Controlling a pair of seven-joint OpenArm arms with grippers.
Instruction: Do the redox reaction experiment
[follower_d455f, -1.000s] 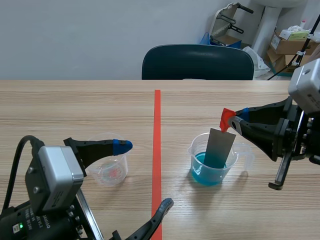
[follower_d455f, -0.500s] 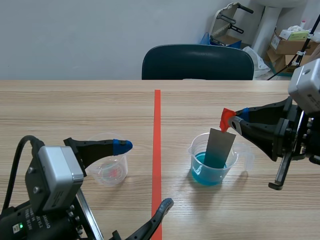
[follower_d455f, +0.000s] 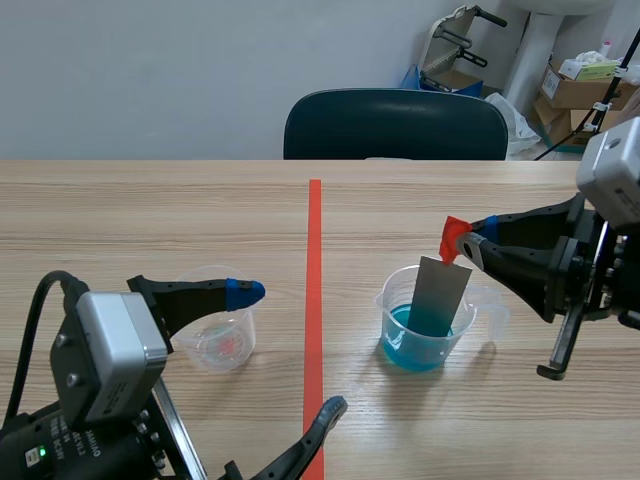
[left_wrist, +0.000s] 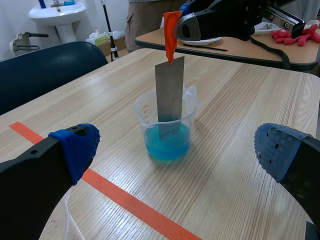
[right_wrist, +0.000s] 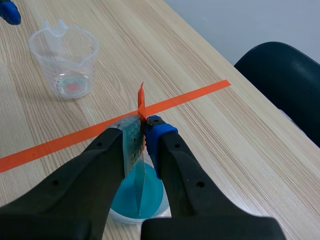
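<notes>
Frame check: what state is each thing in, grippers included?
metal strip: upright, held at its orange-red tagged top, lower end dipped in blue liquid.
blue-liquid beaker: upright on the table, partly filled.
clear beaker: upright, only a reddish trace at its bottom.
right gripper: shut on the metal strip.
left gripper: open, holding nothing, near the clear beaker.
</notes>
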